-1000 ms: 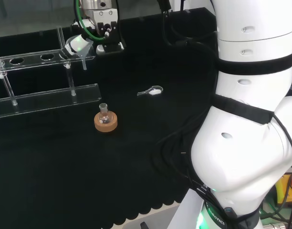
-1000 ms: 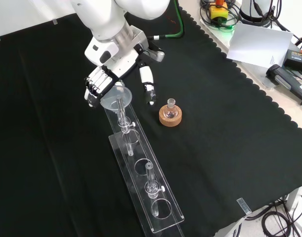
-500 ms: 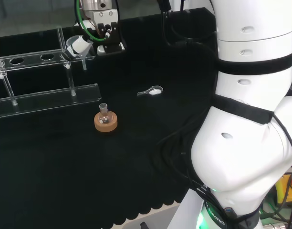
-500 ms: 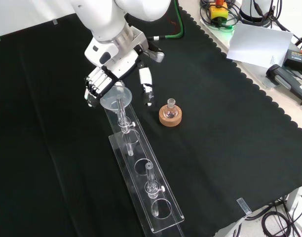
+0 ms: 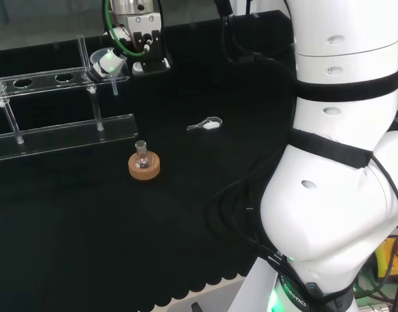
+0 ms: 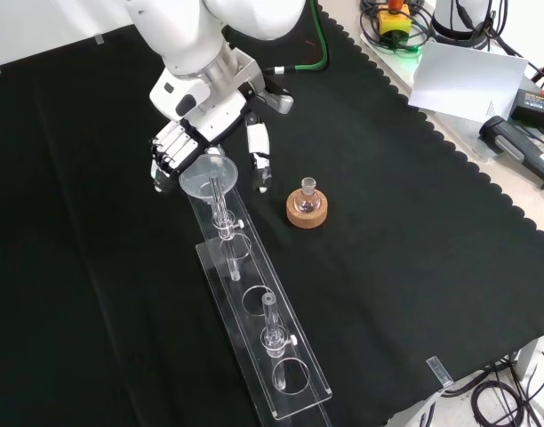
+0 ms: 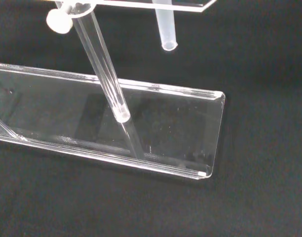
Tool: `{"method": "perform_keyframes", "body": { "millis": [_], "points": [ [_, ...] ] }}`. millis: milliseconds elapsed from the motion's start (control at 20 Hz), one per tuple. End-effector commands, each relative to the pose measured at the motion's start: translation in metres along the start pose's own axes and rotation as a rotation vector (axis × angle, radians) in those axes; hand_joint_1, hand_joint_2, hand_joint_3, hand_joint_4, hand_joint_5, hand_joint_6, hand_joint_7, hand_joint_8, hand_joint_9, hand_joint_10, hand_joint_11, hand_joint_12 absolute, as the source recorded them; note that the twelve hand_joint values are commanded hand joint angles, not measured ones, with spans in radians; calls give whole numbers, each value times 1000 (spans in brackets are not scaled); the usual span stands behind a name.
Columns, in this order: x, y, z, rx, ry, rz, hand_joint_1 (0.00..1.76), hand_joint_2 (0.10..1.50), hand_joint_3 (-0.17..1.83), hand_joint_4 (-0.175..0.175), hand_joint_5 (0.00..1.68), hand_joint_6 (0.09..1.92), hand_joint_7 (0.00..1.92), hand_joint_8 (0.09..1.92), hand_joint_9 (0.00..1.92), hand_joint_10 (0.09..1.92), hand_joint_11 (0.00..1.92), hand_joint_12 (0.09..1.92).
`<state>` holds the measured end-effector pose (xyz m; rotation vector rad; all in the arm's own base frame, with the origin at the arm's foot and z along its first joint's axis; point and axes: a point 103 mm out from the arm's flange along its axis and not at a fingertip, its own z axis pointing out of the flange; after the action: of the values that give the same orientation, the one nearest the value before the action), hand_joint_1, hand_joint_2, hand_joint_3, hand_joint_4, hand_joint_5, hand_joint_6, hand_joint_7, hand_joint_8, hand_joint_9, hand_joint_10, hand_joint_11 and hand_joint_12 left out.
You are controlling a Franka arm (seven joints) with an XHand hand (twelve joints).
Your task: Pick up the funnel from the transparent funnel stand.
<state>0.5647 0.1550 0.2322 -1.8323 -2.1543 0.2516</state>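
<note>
The funnel (image 6: pixel 204 175) is seated in the end hole of the stand (image 6: pixel 259 311), at the stand's upper end in the front view. Its long axis is upright: the wide mouth faces up and the stem (image 7: pixel 164 27) points down through the top plate, ending above the base plate without touching it.

The hand (image 6: pixel 179 147) is placed at the funnel's bowl. Curled fingers (image 6: pixel 165 156) are seen on the bowl's left in the front view and the thumb (image 6: pixel 257 151) stands apart on its right, so the bowl is bracketed; contact cannot be confirmed.

In the front view the stand runs diagonally toward the cloth's near edge. Open cloth is available to the left of the stand and to its right. To the right, a small flask (image 6: pixel 307 191) on a cork ring (image 6: pixel 306 212) stands near the thumb. In the head view a small spoon (image 5: pixel 206 123) lies well apart from the stand.
</note>
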Motion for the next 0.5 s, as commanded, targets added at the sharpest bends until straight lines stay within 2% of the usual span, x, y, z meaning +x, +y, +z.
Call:
{"method": "perform_keyframes", "body": {
  "millis": [50, 200, 500],
  "points": [
    [-2, 1, 2, 7, 2, 9, 460, 691, 18, -58, 0, 87, 69, 645, 0, 666, 0, 1071],
    [-5, -1, 2, -2, 5, 20, 464, 697, 21, -58, 11, 87, 94, 653, 0, 688, 0, 1076],
    [-9, -4, 2, -27, 7, 28, 545, 742, 44, -52, 77, 87, 240, 653, 0, 866, 0, 1114]
  ]
}}
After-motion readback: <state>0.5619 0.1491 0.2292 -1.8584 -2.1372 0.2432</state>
